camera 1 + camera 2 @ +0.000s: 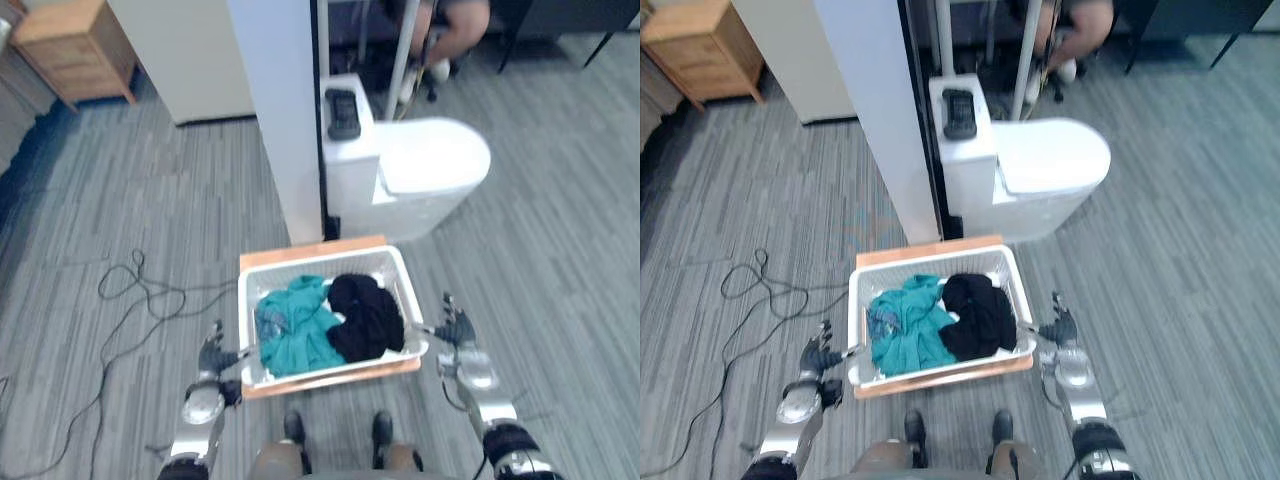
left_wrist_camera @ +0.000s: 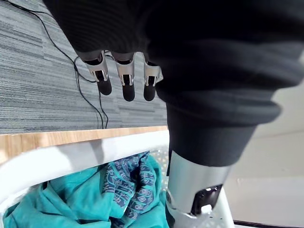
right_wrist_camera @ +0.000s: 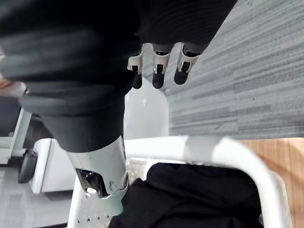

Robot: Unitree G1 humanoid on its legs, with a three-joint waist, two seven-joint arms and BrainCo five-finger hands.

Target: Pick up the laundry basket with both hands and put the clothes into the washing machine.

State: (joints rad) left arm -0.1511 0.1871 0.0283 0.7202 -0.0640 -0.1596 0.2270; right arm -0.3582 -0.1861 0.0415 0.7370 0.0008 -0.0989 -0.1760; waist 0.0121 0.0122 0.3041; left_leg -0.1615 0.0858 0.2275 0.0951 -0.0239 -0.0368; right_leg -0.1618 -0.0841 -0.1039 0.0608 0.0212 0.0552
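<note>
A white laundry basket (image 1: pixel 320 261) sits on a wooden board (image 1: pixel 300 247) on the floor in front of me. Inside lie a teal garment (image 1: pixel 300 337) on the left and a black garment (image 1: pixel 368 316) on the right. My left hand (image 1: pixel 212 352) is at the basket's left side, its fingers (image 2: pixel 126 81) straight outside the rim (image 2: pixel 61 156) and its thumb (image 2: pixel 190 185) reaching over it. My right hand (image 1: pixel 456 330) mirrors this at the right side, thumb (image 3: pixel 102 176) over the rim (image 3: pixel 213 149). Beyond the basket stands a white toilet (image 1: pixel 425 170) with a rounded lid down.
A white upright panel (image 1: pixel 285 110) stands just behind the basket, left of the toilet. A black handset (image 1: pixel 343 112) lies on the toilet's tank. A wooden cabinet (image 1: pixel 75 45) is at the far left. A seated person (image 1: pixel 455 25) is at the back.
</note>
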